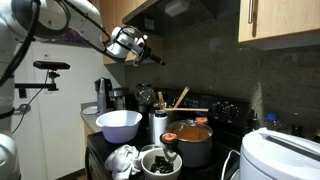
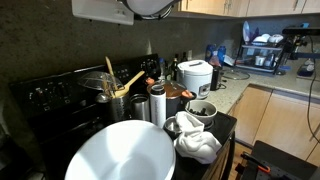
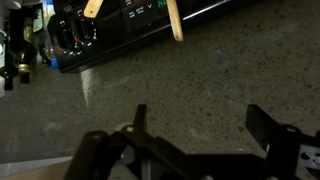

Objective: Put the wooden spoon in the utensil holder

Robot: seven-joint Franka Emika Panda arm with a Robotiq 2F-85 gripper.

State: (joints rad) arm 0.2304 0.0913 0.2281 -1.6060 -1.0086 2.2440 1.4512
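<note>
Wrist view: fingers of the gripper (image 3: 198,112) spread wide apart, holding nothing, mostly the dark wall (image 3: 200,70) behind. Up at the top there, the thin pale handle of the wooden spoon (image 3: 175,20), near a browner wooden utensil (image 3: 93,8). In an exterior view, same gripper (image 1: 148,54) up high, well apart from the things below. Seems to stand in the utensil holder (image 2: 118,106), leaning, handle poking far out. Looks about done, so only moving away left to do. Could go wrong like this: long and top-heavy, so may tip the narrow holder toward the pot (image 1: 193,143) of orange food. Could also bump the handles by swinging too low, and knock it all over. Better to pull off slowly and stay high
</note>
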